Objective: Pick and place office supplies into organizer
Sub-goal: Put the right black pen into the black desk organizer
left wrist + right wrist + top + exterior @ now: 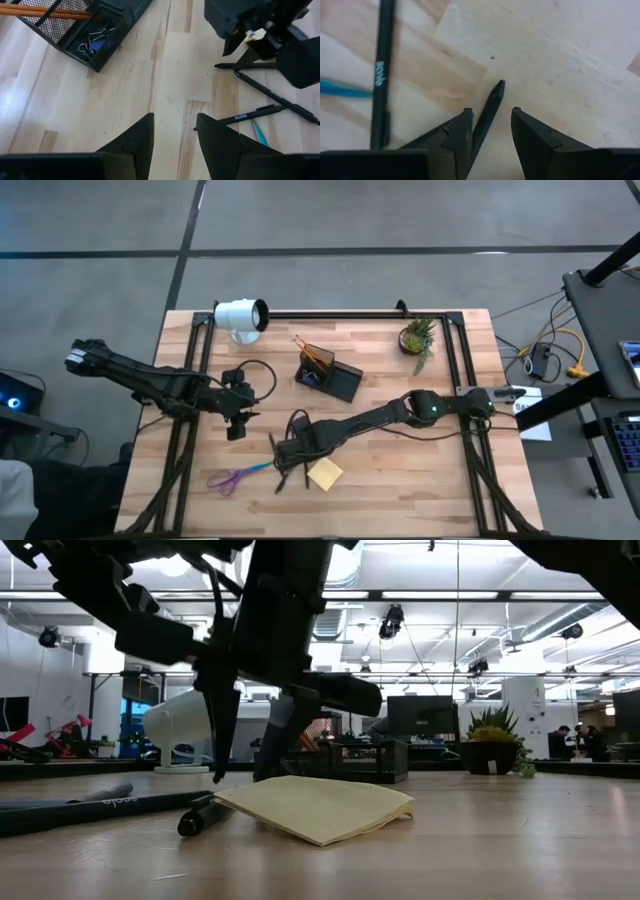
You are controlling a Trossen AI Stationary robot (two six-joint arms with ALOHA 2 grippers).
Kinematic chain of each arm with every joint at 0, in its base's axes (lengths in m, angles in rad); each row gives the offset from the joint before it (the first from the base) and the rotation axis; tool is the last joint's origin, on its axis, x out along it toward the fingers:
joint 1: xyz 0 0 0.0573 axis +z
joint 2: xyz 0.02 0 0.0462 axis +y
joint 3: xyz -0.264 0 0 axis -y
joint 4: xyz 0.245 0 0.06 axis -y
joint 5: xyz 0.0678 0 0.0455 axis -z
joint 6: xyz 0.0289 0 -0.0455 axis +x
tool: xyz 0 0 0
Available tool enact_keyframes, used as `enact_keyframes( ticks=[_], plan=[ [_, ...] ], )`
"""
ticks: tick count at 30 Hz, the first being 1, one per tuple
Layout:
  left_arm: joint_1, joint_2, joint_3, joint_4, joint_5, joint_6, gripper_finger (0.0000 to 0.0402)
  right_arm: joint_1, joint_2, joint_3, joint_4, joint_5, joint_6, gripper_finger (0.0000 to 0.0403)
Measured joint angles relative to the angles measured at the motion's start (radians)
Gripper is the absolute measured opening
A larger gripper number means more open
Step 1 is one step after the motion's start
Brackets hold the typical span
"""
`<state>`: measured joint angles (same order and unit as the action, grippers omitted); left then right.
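My right gripper (pixel 288 455) (pixel 490 111) hangs low over the table's near middle, fingers down and open. A black pen (pixel 491 102) runs between them. More black pens (pixel 272 97) (pixel 381 75) lie beside it on the wood. The yellow sticky pad (pixel 325 473) (pixel 320 805) lies flat just right of the gripper, and the purple-and-blue scissors (pixel 235 477) to its left. The black organizer (pixel 328 375) (pixel 95 30) stands farther back, with orange pencils (pixel 312 355) and clips inside. My left gripper (pixel 237 425) (pixel 175 125) hovers open at the centre left, with nothing between its fingers. My right gripper comes from above, pointing steeply down, and its fingers stand on either side of a black pen. The pen's shaft (pixel 481 127) lies along the inner side of one finger (pixel 457 132). The other finger (pixel 530 130) stands apart from it. I cannot tell whether the pen rests on the table.
A white cylindrical lamp (pixel 240 317) lies at the far left and a small potted plant (pixel 418 337) stands at the far right. A black rail (pixel 330 313) runs along the far edge. Bare wood lies between my left gripper and the organizer.
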<state>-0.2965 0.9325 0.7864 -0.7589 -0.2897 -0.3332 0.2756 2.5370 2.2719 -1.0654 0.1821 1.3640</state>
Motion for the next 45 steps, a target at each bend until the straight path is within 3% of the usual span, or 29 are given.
enact_keyframes(
  ticks=[6, 14, 27, 35, 45],
  plan=[
    [0.0, 0.0, -0.001, 0.0, 0.0, 0.0, 0.0134, 0.003, 0.0, -0.004, -0.004, 0.053, -0.074, 0.0121],
    [0.0, 0.0, -0.001, 0.001, -0.001, 0.002, 0.0134, 0.006, 0.0, -0.004, 0.038, 0.027, -0.196, 0.0111],
    [0.0, 0.0, -0.002, 0.002, -0.002, 0.002, 0.0134, 0.006, 0.029, -0.014, 0.042, 0.031, -0.225, 0.0104],
    [0.0, 0.0, -0.003, 0.002, -0.002, 0.004, 0.0134, 0.005, 0.029, -0.014, -0.078, 0.081, -0.295, 0.0063],
    [0.0, 0.0, -0.003, 0.002, -0.002, 0.005, 0.0134, -0.029, 0.029, -0.016, -0.109, 0.083, -0.377, 0.0018]
  ],
)
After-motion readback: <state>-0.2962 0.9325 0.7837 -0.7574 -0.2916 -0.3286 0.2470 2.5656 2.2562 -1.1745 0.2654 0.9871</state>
